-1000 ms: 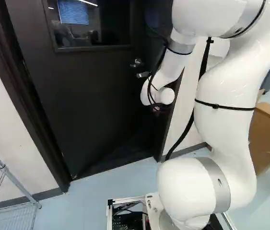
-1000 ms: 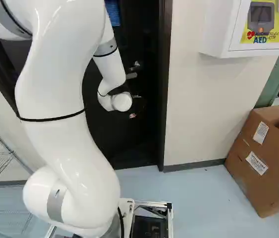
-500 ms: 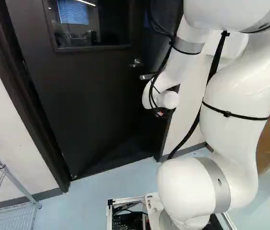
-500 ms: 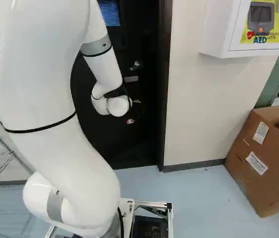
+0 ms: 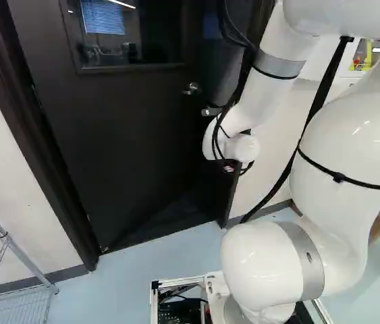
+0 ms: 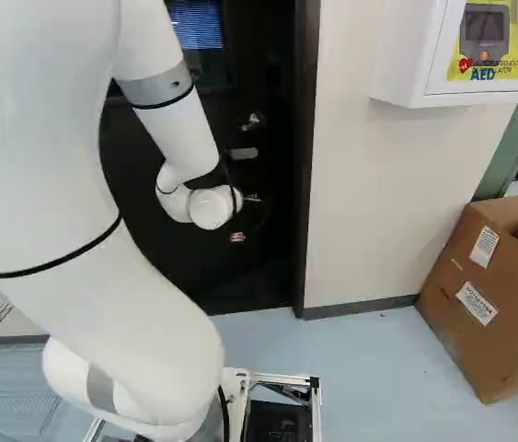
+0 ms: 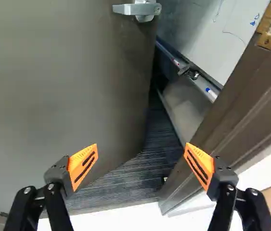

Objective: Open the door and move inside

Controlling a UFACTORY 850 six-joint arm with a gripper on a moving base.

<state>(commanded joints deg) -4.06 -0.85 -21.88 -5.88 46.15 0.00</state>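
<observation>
Door (image 7: 63, 96): and it's ajar, dark and broad, its face filling everything ahead of one finger and out past that side!
Frame (image 7: 241, 110): brown, running ahead of and beside the other finger, well apart from the door's free edge.
Whiteboard (image 7: 226, 29): there through the opening, far beyond the frame-side finger, pen lines on it.
Inner floor (image 7: 135, 173): dark, ribbed, right there ahead between the fingers.
Tray (image 7: 200, 82): along the whiteboard's lower edge, beyond the frame-side finger.
Fingers (image 7: 83, 166): spread wide, orange pads angled inward; whether one touches the door, I can't tell.
Handle (image 7: 137, 8): silver, by the door's free edge, well out ahead of the space between the fingers.
Strike plate (image 7: 267, 36): brassy, in the frame, far past the frame-side finger.
Marker (image 7: 211, 92): blue-ended, on the tray, ahead of that same finger.
</observation>
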